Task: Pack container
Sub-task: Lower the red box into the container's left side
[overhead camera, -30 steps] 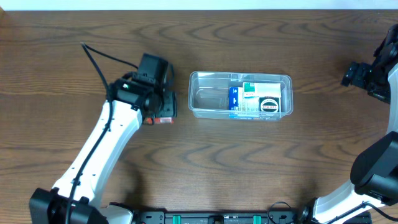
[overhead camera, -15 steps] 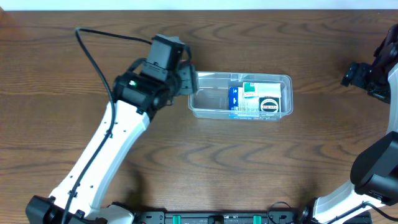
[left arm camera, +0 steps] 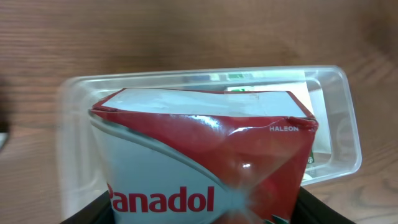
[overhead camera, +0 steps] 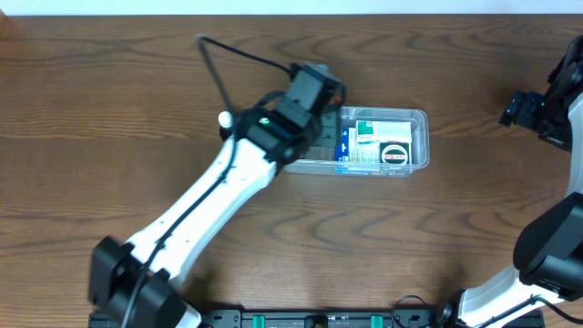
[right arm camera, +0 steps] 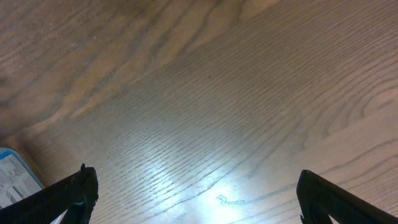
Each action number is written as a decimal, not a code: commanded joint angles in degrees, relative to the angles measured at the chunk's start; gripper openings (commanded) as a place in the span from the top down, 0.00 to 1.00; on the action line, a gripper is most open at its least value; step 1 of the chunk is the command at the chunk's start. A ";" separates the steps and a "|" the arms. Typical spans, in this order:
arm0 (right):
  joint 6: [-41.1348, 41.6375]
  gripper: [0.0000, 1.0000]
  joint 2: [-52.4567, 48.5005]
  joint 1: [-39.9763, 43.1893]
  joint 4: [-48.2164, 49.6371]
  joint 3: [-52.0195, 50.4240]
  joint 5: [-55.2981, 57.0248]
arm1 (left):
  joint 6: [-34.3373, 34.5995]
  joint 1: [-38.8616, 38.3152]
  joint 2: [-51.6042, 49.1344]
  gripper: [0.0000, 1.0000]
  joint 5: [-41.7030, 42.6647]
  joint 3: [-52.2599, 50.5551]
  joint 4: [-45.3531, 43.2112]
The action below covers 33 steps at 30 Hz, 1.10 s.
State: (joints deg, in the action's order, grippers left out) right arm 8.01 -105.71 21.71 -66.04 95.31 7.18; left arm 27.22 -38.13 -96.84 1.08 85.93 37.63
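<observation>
Overhead: the container [overhead camera: 421,117] lies on the tabletop [overhead camera: 100,82] with its long axis running left to right. Its right half is filled by a blue box [overhead camera: 342,144], a green-and-white box [overhead camera: 368,133] and a box with a round black label [overhead camera: 394,154]. My left jaws hang over its left end and hide that end from above. My right jaws sit well apart at the far right, so the left arm is plainly the nearer. Left wrist: the left jaws pinch a red-and-white Panadol box [left arm camera: 205,155] by its two sides. The container's clear wall [left arm camera: 350,127] shows directly beneath and beyond it, long axis across the frame. Whether the box touches the floor of the tub, I cannot tell. Judgement: the free end lies straight below the jaws, so lowering and releasing is what remains. The packed boxes on the right leave little margin. Right wrist: the right jaws are spread wide over bare wood, holding nothing.
</observation>
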 commanded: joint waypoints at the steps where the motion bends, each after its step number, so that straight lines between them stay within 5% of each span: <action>1: -0.83 0.01 0.07 0.50 0.00 0.98 0.28 | 0.52 -1.01 -3.67 0.37 -0.94 4.70 -0.13; 11: -0.83 0.01 0.07 0.50 0.00 0.98 0.28 | 0.52 -1.16 -10.08 0.38 -8.87 6.84 2.56; 33: -0.81 0.01 0.07 0.50 0.00 0.98 0.28 | 1.27 -0.63 -19.10 0.37 -9.29 6.82 1.70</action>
State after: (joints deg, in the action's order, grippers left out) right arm 8.01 -105.71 21.71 -66.04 95.31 7.18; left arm 27.27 -39.05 -114.63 -6.87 91.44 39.59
